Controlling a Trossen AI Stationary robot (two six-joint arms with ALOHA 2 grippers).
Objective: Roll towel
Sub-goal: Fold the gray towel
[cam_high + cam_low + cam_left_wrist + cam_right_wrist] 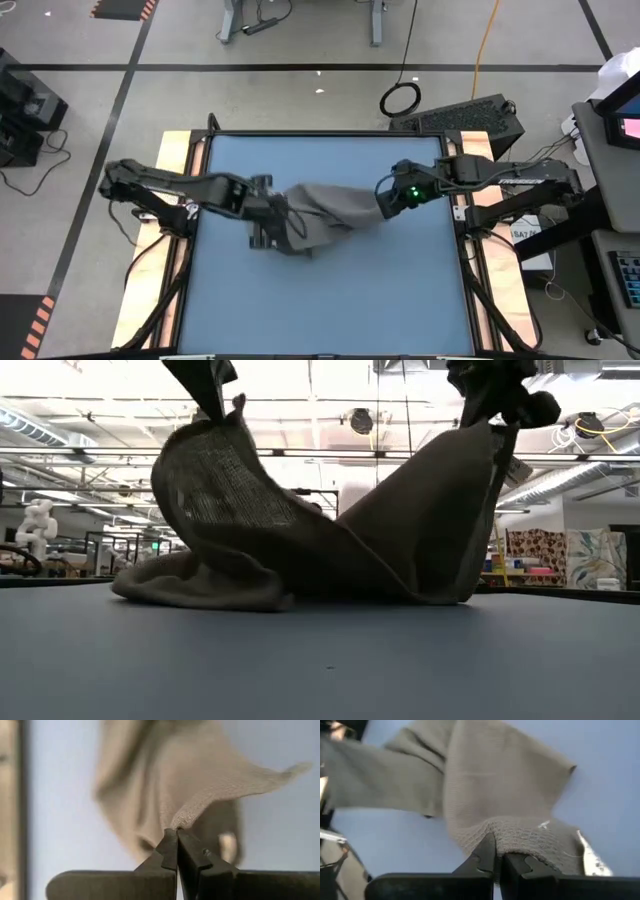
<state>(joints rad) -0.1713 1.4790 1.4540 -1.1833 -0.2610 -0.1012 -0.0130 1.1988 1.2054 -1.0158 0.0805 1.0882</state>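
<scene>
Towel (335,208), one grey woven cloth, hangs stretched between two grippers over the middle of the blue table (330,300) in the high view: the left gripper (283,215) pinches its end toward 9 o'clock, the right gripper (384,198) its end toward 3 o'clock, and the cloth sags and bunches between them. Low view: the towel (330,540) forms a slack U, both corners lifted, its belly and a folded heap at 8 o'clock resting on the smooth matte table (320,660); a hall with ceiling lights and beams lies behind. Left wrist view: the left gripper (176,836) is clenched on a thin waffle-textured corner of the towel (200,785), which fans out above the table (60,795). Right wrist view: the right gripper (496,850) is clamped on a thick ribbed fold of the towel (495,775), a white tag (590,857) just beside it at 4 o'clock.
</scene>
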